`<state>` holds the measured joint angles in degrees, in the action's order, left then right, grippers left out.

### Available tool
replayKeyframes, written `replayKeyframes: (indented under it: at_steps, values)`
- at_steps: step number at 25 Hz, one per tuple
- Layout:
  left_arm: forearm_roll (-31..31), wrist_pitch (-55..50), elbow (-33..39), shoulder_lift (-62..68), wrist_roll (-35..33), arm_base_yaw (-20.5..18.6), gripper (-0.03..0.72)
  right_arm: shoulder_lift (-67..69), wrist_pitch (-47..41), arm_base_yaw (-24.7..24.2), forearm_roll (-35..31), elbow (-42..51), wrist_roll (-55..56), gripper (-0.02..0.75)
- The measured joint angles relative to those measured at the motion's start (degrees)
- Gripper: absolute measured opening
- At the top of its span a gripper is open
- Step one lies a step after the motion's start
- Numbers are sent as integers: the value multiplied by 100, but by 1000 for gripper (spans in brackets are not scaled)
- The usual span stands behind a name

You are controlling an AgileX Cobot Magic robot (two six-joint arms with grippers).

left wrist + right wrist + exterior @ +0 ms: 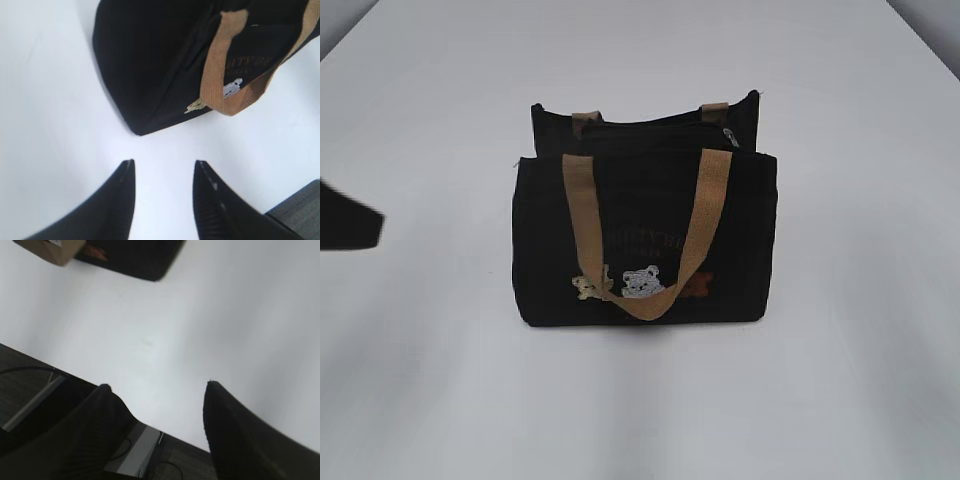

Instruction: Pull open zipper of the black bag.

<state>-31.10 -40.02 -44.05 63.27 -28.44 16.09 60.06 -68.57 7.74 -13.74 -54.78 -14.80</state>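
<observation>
The small boxy black fabric bag (165, 60) lies at one o'clock, near the left gripper (164, 172), whose jaws stand parted and empty, its zipper (665, 128) running left-right along the top.

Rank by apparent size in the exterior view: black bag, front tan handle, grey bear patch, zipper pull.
1. black bag
2. front tan handle
3. grey bear patch
4. zipper pull, tiny near the top right.

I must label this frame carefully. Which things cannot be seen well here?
- Zipper: exterior view, pull too small; its line blends into the black bag.
- Bag lettering: faint in exterior view, cut off by the strap in left wrist view.
- Right gripper: outside exterior view.
</observation>
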Motion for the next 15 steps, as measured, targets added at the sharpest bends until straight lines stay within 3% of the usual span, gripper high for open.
replayKeyframes:
  at_steps: [4,8,12,15]
  values:
    - [999,-493,721,-1837,1320,0,290,-1631,18,0,307,1076,77,409]
    - [1981,-1426,953,-3635,2212,0,288,-2919,105,0,341,1748,95,400]
    - [2731,-2228,995,-5013,2702,0,286,-3833,136,0,412,2158,95,393]
    - [2963,-2476,1166,-5755,2783,0,257,-4303,147,0,523,2470,95,379]
